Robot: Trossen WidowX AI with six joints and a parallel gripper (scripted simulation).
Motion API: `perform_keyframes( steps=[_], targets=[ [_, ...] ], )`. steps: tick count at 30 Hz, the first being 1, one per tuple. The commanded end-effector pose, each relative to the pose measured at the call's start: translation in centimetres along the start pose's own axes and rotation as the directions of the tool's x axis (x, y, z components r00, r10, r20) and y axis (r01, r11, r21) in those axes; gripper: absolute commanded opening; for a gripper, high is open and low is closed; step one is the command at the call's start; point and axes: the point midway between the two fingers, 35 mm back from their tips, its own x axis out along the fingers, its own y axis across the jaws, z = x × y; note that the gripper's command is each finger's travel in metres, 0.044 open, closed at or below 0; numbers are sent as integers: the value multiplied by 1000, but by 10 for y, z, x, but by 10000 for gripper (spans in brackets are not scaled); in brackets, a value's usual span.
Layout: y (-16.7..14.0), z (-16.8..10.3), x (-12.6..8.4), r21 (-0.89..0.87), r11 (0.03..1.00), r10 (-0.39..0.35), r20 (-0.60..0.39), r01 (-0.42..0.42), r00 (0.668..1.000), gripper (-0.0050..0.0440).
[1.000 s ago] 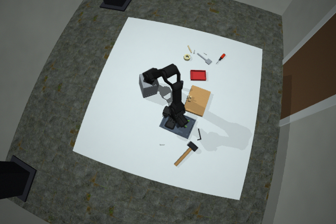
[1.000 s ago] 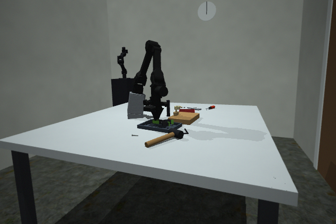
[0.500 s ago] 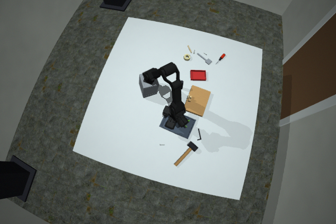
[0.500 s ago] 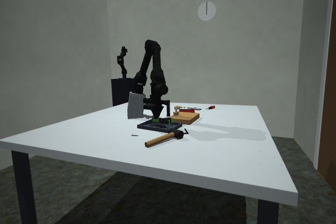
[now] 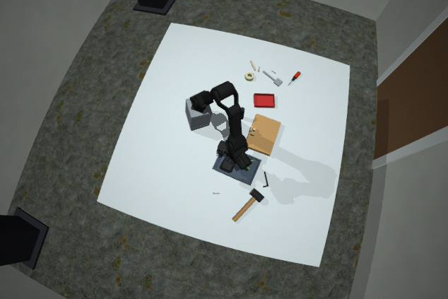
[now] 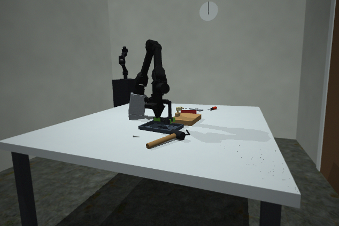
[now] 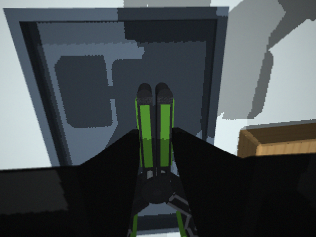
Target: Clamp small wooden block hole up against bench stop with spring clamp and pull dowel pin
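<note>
My gripper (image 7: 155, 135) points down over a dark tool tray (image 7: 130, 79) and is shut on the two green handles of the spring clamp (image 7: 155, 124), squeezing them together. The clamp's jaws are partly in view, spread open. In the overhead view my gripper (image 5: 237, 160) stands over the tray (image 5: 237, 169) by the arm's base. The wooden board (image 5: 263, 133) lies just beyond the tray. The small wooden block (image 5: 253, 132) sits at the board's left edge with something small standing on it, too small to make out. The block also shows in the side view (image 6: 178, 112), clear of my gripper (image 6: 161, 118).
A hammer (image 5: 247, 204) and a black hex key (image 5: 265, 179) lie in front of the tray. A grey box (image 5: 198, 114) stands to the left, a red tray (image 5: 263, 100) behind the board. A tape roll (image 5: 249, 74), a scraper (image 5: 273, 78) and a screwdriver (image 5: 295, 77) lie further back.
</note>
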Motion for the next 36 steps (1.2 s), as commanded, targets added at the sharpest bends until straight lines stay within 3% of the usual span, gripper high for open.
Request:
perform_keyframes(
  steps=[1, 36],
  targets=[
    [1, -3, -6, -5, 1000, 5, -12, -5, 1000, 0],
    [1, -3, -31, -4, 1000, 5, -11, -5, 1000, 0]
  ],
)
